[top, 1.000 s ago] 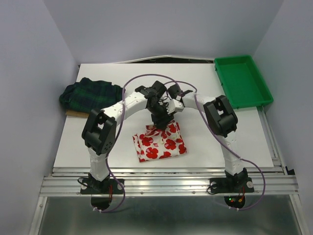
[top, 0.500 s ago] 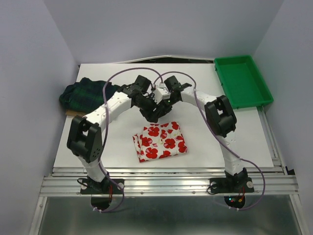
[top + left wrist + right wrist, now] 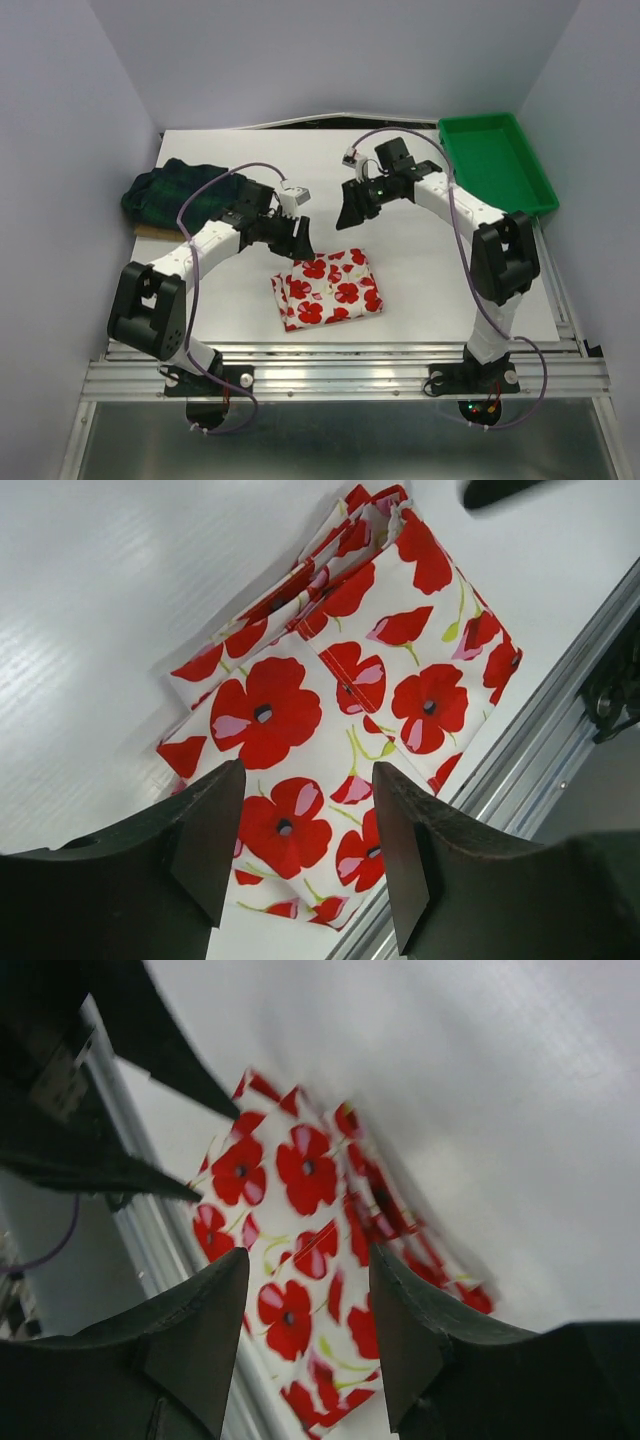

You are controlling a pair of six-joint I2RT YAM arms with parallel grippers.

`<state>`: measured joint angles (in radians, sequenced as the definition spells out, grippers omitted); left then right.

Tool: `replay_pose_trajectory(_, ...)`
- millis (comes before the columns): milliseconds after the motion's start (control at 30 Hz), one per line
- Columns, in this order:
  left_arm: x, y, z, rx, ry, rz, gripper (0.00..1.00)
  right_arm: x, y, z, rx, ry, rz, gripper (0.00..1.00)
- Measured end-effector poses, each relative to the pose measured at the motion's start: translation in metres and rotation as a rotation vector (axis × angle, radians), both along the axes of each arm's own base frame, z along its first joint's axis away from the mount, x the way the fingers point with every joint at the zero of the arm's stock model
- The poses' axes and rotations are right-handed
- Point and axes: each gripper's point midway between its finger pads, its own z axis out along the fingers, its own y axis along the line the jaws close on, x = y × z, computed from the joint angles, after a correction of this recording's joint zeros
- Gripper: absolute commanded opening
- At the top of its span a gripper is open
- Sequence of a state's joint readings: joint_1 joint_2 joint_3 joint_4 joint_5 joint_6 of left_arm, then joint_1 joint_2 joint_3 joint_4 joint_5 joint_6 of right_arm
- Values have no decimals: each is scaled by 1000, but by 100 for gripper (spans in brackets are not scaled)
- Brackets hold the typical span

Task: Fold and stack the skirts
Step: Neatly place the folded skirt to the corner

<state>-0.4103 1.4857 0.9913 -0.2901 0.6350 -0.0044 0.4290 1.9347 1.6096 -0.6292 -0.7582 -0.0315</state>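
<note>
The white skirt with red poppies lies folded in a small rectangle near the table's front middle; it also shows in the left wrist view and the right wrist view. The dark green and navy plaid skirt sits bunched at the far left edge. My left gripper hangs open and empty just above and left of the poppy skirt's far edge. My right gripper hangs open and empty above the table behind the poppy skirt. In both wrist views the jaws stand apart with nothing between them.
A green plastic tray stands at the back right corner. A brown board edge shows under the plaid skirt. The metal rail runs along the table's near edge.
The right gripper has opened and risen, and both grippers have drawn apart, the left one leftward, the right one right and back. The skirt now lies folded flat.
</note>
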Motion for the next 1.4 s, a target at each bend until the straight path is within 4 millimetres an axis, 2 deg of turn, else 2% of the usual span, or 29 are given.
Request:
replay_pose_trajectory(100, -4, 1, -15, -8, 77, 53, 64, -49, 6, -13, 27, 106, 76, 57)
replay_pose_trajectory(200, 0, 0, -30, -1, 132, 94, 64, -92, 7, -52, -15, 253, 126, 55)
replay_pose_trajectory(367, 6, 9, -70, 60, 231, 159, 63, -126, -7, -109, -109, 420, 115, 53)
replay_pose_trajectory(433, 5, 12, -82, 78, 265, 168, 60, -128, -10, -116, -113, 442, 107, 51)
replay_pose_trajectory(500, 12, 8, -84, 73, 292, 166, 56, -126, -10, -118, -113, 449, 85, 50)
replay_pose_trajectory(700, 61, -14, -84, 56, 266, 123, 54, -117, -12, -121, -105, 509, -8, 50)
replay_pose_trajectory(800, 92, -18, -80, 71, 188, 120, 59, -108, -15, -122, -100, 525, -55, 48)
replay_pose_trajectory(867, 109, -18, -76, 79, 138, 126, 69, -98, -19, -121, -102, 514, -85, 48)
replay_pose_trajectory(933, 117, -14, -70, 76, 105, 131, 79, -85, -21, -121, -116, 477, -113, 47)
replay_pose_trajectory(1000, 121, -7, -58, 66, 73, 146, 83, -73, -22, -120, -127, 437, -135, 47)
replay_pose_trajectory(1067, 116, 4, -44, 53, 58, 178, 87, -62, -21, -120, -132, 399, -155, 47)
replay_pose_trajectory(1167, 99, 29, -8, 23, 27, 245, 94, -58, -21, -120, -131, 391, -172, 47)
replay_pose_trajectory(1267, 83, 50, 8, -3, 20, 305, 99, -58, -21, -120, -130, 392, -178, 47)
replay_pose_trajectory(1333, 70, 62, 2, -9, 50, 343, 99, -59, -21, -121, -129, 393, -181, 47)
replay_pose_trajectory(1400, 49, 75, -22, 4, 137, 385, 99, -59, -21, -121, -127, 395, -184, 47)
